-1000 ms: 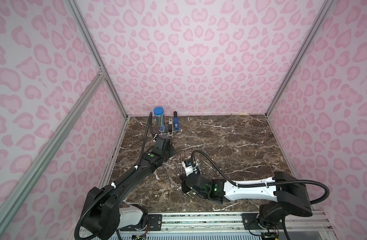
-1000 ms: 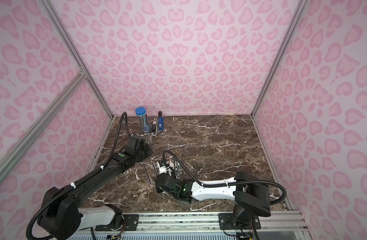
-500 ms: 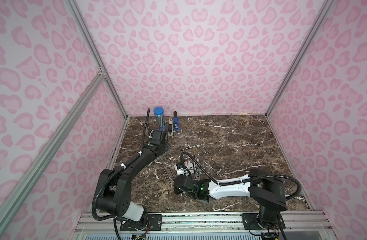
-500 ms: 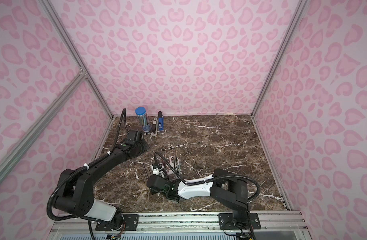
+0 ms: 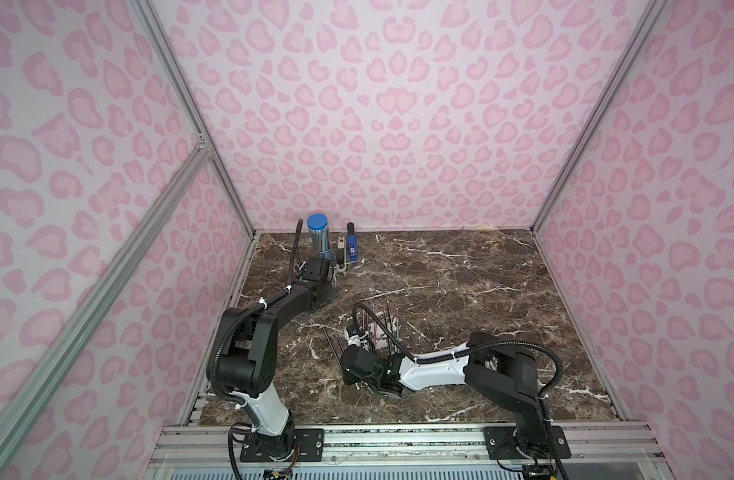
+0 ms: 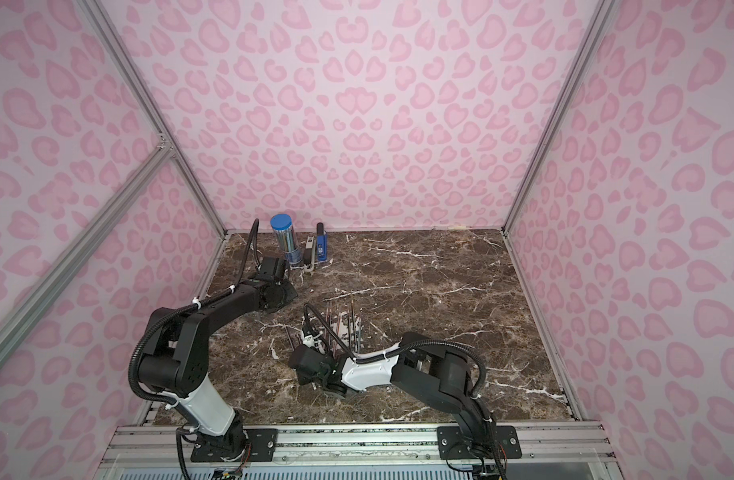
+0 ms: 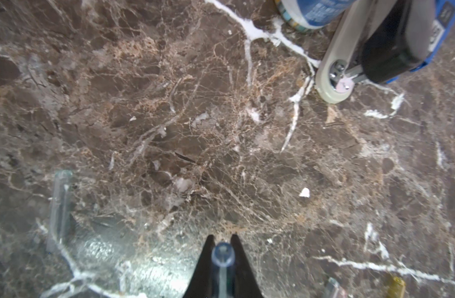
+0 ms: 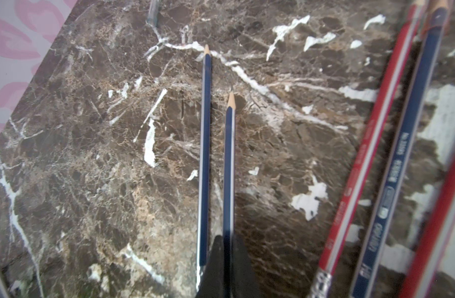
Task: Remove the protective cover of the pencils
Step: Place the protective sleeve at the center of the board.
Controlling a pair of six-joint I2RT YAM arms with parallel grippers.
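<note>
Status: partly done. The right pincer [image 8: 227, 240] is closed on a blue pencil [image 8: 230, 154] at the front middle of the desk [image 5: 502, 282]; we see its tip bare. A second blue pencil [image 8: 204, 154] just beside it is bare as well. The left pincer [image 7: 222, 241], well apart toward the far left corner, is closed on a clear cap [image 7: 222, 254]; we judge this to be a removed cover. Another cap [image 7: 60, 206] lies loose nearby. The other pencils [image 5: 392, 332] lie in a row mid-desk. We cannot tell which of them carry covers, so we treat them as pending.
</note>
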